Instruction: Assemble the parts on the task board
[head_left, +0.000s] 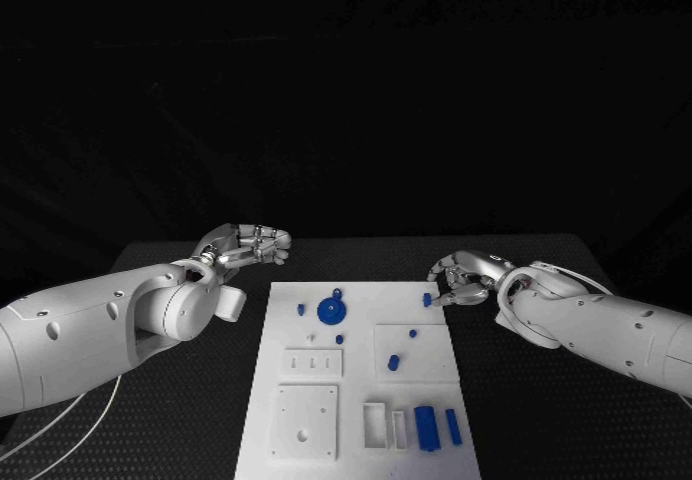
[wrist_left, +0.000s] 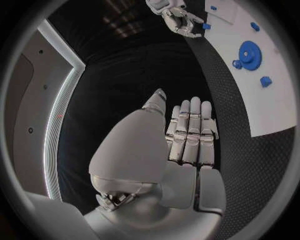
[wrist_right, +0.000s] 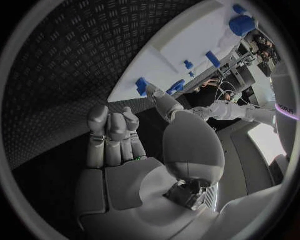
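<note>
The white task board (head_left: 361, 395) lies mid-table. On it are a blue gear (head_left: 332, 310), small blue parts (head_left: 392, 362) and two blue bars (head_left: 437, 426) near its front right. At the board's far right edge my right hand (head_left: 464, 280) reaches for a small blue part (head_left: 428, 297) with thumb and a fingertip, its other fingers (wrist_right: 112, 125) curled in. The part (wrist_right: 142, 86) shows beside the thumb tip. My left hand (head_left: 248, 245) hovers off the board's far left corner, fingers (wrist_left: 190, 132) extended and slightly bent, holding nothing. The left wrist view shows the gear (wrist_left: 250, 50) and the right hand (wrist_left: 178, 20).
The board carries white raised blocks with holes and slots (head_left: 313, 362) and a larger plate (head_left: 306, 420) at its front left. Black ribbed table (head_left: 548, 420) lies on both sides of the board. White cables (head_left: 58, 430) hang under my left arm.
</note>
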